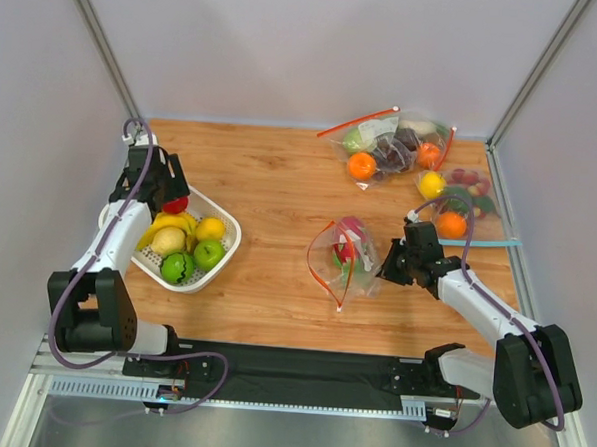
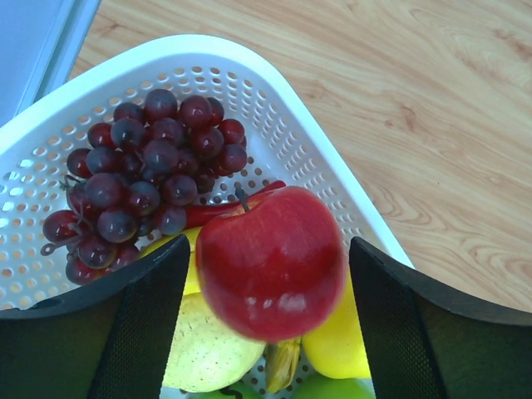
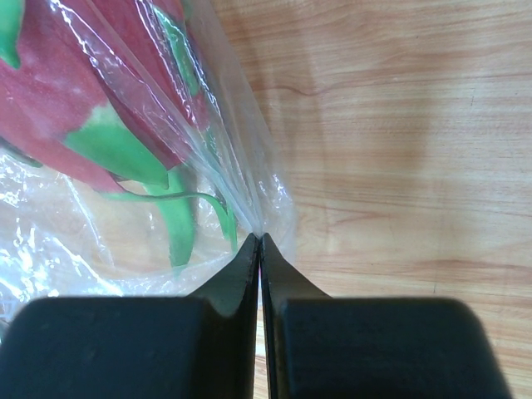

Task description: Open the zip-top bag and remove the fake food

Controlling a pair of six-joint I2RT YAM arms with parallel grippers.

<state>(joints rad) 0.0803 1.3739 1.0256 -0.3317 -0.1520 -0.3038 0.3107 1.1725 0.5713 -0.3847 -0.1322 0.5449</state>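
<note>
The zip-top bag (image 1: 345,258) lies mid-table, its red strip open in a loop. My right gripper (image 1: 394,265) is shut on the bag's right corner (image 3: 260,237), pinching the clear plastic (image 3: 249,166). A pink fruit with green tips (image 3: 75,108) is still inside. My left gripper (image 1: 166,189) hovers open over the white basket (image 1: 227,248). A round red fruit (image 2: 270,262) sits between its fingers (image 2: 141,316), with a gap on each side. In the basket lie the dark grape bunch (image 2: 141,174) and a yellow lemon-like fruit (image 1: 210,228).
The basket also holds bananas (image 1: 168,223), a pear (image 1: 168,241), a green apple and a striped green watermelon (image 1: 178,267). At the back right lie a red-strip bag with an orange and grapes (image 1: 393,146) and a teal-strip bag (image 1: 465,207). Walls enclose the table.
</note>
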